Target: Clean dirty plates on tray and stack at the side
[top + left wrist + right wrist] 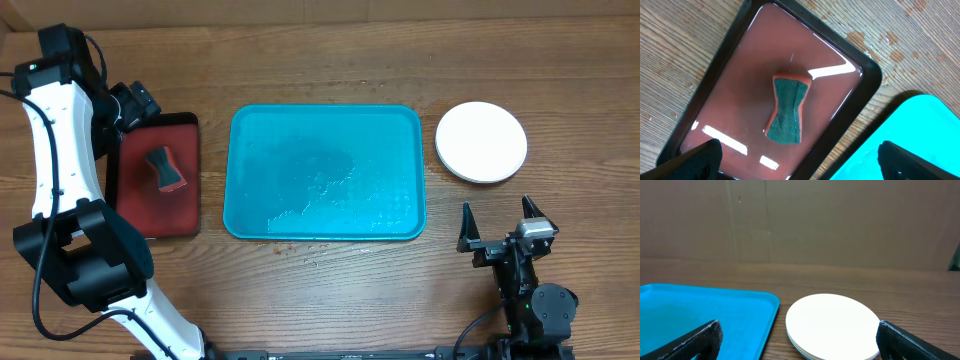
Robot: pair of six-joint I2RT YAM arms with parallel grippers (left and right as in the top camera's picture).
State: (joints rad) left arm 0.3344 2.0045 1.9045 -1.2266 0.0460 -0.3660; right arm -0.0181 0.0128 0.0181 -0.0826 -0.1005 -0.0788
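The teal-blue tray point(325, 172) lies in the middle of the table with nothing on it, only wet streaks. It also shows in the right wrist view point(700, 312) and the left wrist view point(910, 145). The plates point(481, 141) sit in a stack right of the tray, the white one on top; the others show only as thin edges in the right wrist view point(832, 325). My left gripper point(797, 162) is open and empty above the red tray. My right gripper point(497, 222) is open and empty near the front edge, below the stack.
A red, black-rimmed tray point(155, 175) lies left of the teal tray, wet, with an orange-and-green sponge point(165, 170) on it, also in the left wrist view point(788, 108). A cardboard wall point(800, 220) stands behind the table.
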